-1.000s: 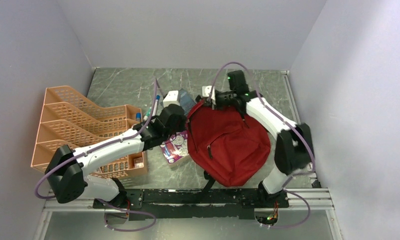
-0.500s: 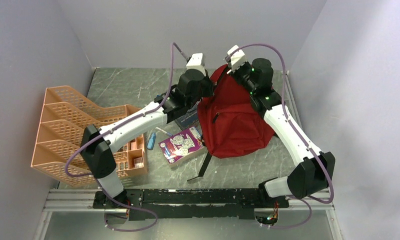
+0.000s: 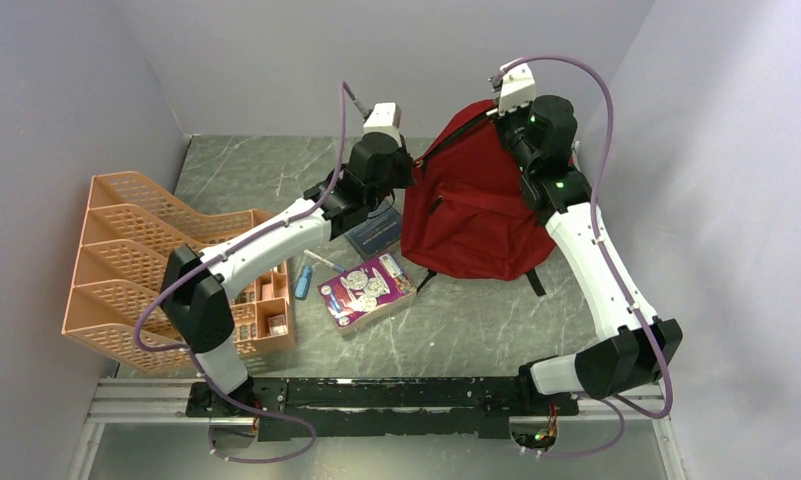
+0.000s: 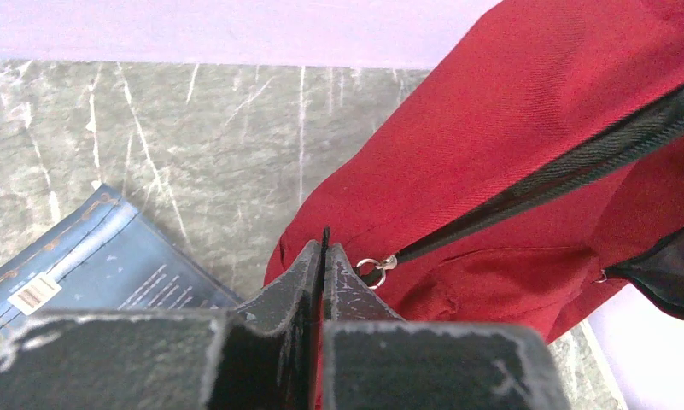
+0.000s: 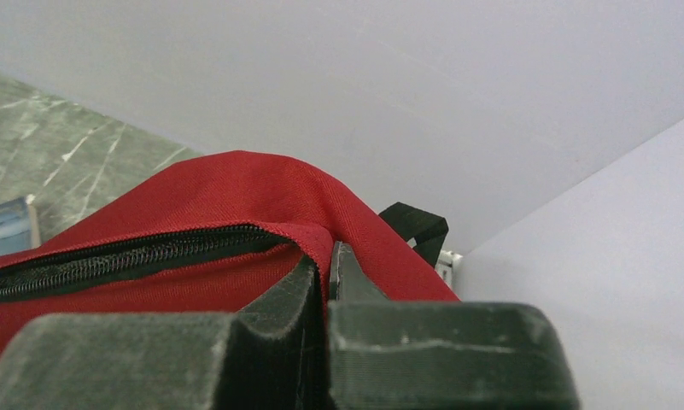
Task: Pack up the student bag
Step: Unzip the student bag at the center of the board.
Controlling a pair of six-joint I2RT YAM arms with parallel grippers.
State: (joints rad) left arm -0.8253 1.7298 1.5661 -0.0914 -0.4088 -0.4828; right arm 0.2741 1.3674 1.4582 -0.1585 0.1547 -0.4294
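Note:
The red student bag (image 3: pixel 471 205) stands lifted at the back right, its lower part resting on the table. Its black zipper runs across the top in the left wrist view (image 4: pixel 569 166) and the right wrist view (image 5: pixel 133 256). My left gripper (image 3: pixel 412 186) is at the bag's left edge, jaws shut on the thin black zipper pull (image 4: pixel 325 242), next to the silver ring (image 4: pixel 373 270). My right gripper (image 3: pixel 498 108) holds the bag's top up, shut on red fabric (image 5: pixel 321 235) at the zipper's end.
A dark blue book (image 3: pixel 374 236) lies left of the bag and shows in the left wrist view (image 4: pixel 90 256). A colourful box (image 3: pixel 366 290), a blue marker (image 3: pixel 303 281) and a white pen (image 3: pixel 326 262) lie mid-table. The orange mesh organiser (image 3: pixel 156 250) stands at the left. Walls are close behind.
The bag lay flat on the table a second ago; both grippers have lifted it upright and carried it toward the back right. The blue book and pens are now uncovered.

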